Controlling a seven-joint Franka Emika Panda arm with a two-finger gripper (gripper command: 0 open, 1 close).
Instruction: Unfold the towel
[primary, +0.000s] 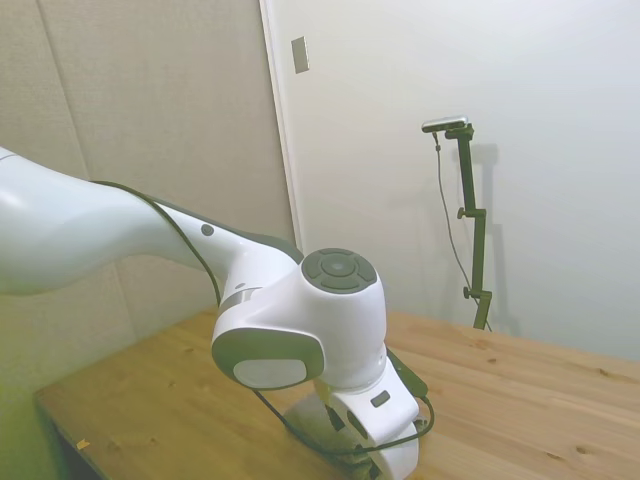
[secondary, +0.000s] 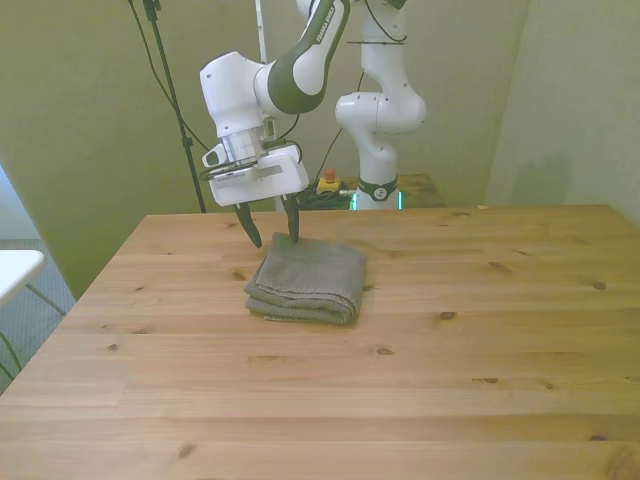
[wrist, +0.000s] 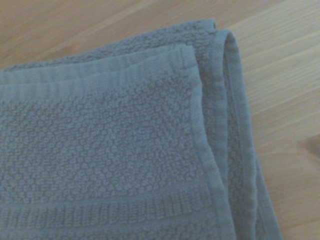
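The towel (secondary: 308, 279) is a grey-olive terry cloth lying folded in layers on the wooden table (secondary: 400, 380), a little toward the front view's left of the middle. My gripper (secondary: 271, 231) hangs open just above the towel's far corner on the front view's left, one dark finger over the cloth's edge and the other over bare wood. Up close, the wrist view fills with the towel (wrist: 115, 150), its hemmed corner stacked over lower folds. In the side view the arm's own body hides much of both the towel and the gripper.
Bare wooden tabletop surrounds the towel on every side. The robot's base (secondary: 378, 120) stands behind the far edge. A dark tripod leg (secondary: 170, 90) rises at the back on the front view's left.
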